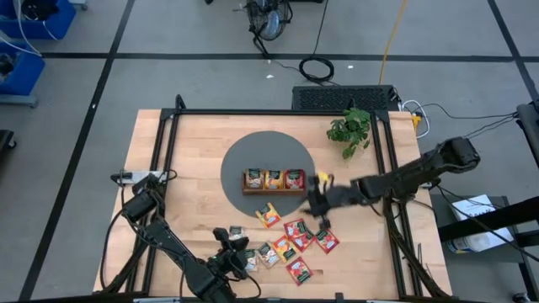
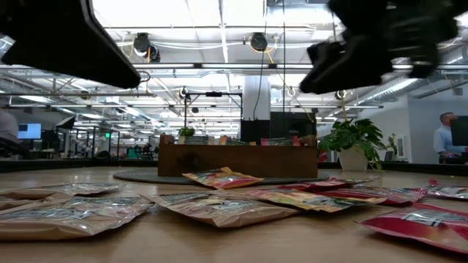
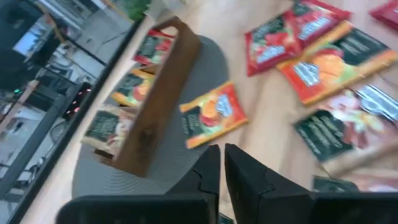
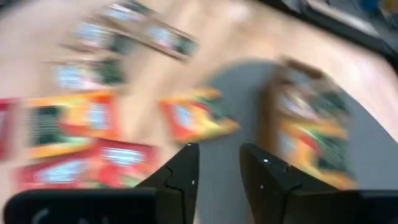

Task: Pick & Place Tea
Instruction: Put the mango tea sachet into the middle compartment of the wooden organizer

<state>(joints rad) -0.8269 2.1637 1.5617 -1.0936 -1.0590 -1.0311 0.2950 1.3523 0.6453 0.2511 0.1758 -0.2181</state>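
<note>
From above, the tea sachets (image 1: 290, 240) lie scattered on the counter (image 1: 189, 202) just in front of the wooden tray (image 1: 274, 180), the right end effector (image 1: 320, 204) beside them. In the left wrist view, the left end effector (image 3: 222, 163) hangs nearly closed, holding nothing. In the right wrist view, the right one's fingers (image 4: 186, 165) stand apart, empty.

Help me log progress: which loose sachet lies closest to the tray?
The orange-yellow sachet, alone at the grey mat's edge just below the wooden tray; the other loose sachets cluster farther down the table.
</note>
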